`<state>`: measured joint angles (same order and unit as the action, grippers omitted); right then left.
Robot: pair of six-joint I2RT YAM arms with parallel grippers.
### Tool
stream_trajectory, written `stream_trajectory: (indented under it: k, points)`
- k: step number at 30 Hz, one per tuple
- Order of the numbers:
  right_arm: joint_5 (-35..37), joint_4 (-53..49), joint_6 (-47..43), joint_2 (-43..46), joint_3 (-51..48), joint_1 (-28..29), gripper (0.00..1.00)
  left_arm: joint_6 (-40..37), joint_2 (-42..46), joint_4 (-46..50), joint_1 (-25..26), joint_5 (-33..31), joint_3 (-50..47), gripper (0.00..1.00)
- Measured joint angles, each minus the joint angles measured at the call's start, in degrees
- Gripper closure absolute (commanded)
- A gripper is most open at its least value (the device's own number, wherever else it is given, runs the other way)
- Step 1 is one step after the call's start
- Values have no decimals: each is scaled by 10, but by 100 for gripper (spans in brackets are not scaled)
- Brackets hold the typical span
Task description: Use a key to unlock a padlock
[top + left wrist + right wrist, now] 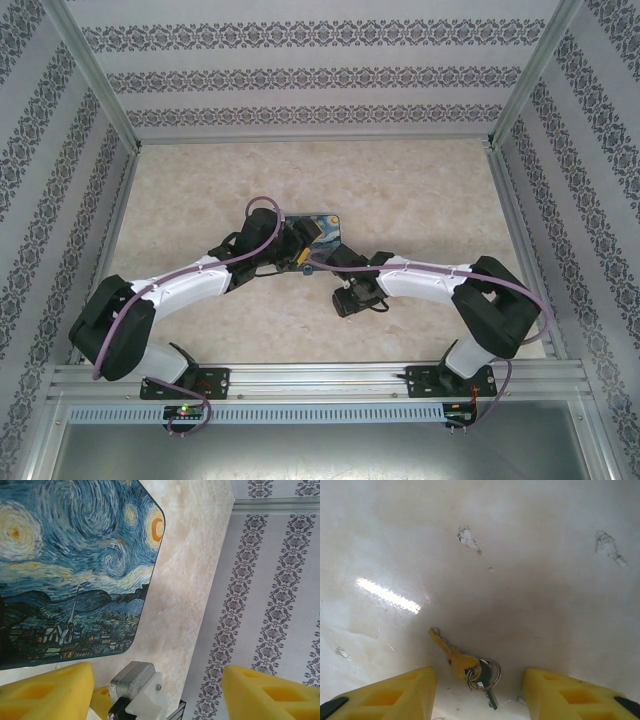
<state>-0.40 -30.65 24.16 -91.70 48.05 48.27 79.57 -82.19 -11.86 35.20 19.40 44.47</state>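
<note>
Padlock [322,228] sits at the near edge of a painted case at the middle of the surface [430,190], where both arms can reach it (the case is squarish with rounded corners, its glossy print all blue swirls and yellow stars, dark at the edge). The left jaws stand spread high above it, their yellow pads [50,692] pinching nothing. My guess is that they wait there to steady the padlock, though no pad touches it.

Close by, the key [449,650] lies on the bare surface between the spread pads [395,695] of the right jaws, ungripped. It is thin, brass-coloured metal, joined by a small wire ring [484,675] to a second, darker key [489,695] (which of the two fits the padlock I cannot say). Lying so flat on the hard, shiny, pale marbled top, it will likely be awkward to pinch. Patterned wallpaper [270,580] lines the walls around.
</note>
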Motion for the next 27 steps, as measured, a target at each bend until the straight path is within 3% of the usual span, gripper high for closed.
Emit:
stream_trajectory:
  k: [10,21,27]
  points:
    - [32,-22,5,-23,24,26,58,0,0,0,0,0,0,32]
    - [23,-14,17,-29,28,28,100,0,0,0,0,0,0,32]
    - [7,19,20,-21,17,17,100,0,0,-1,0,0,0,31]
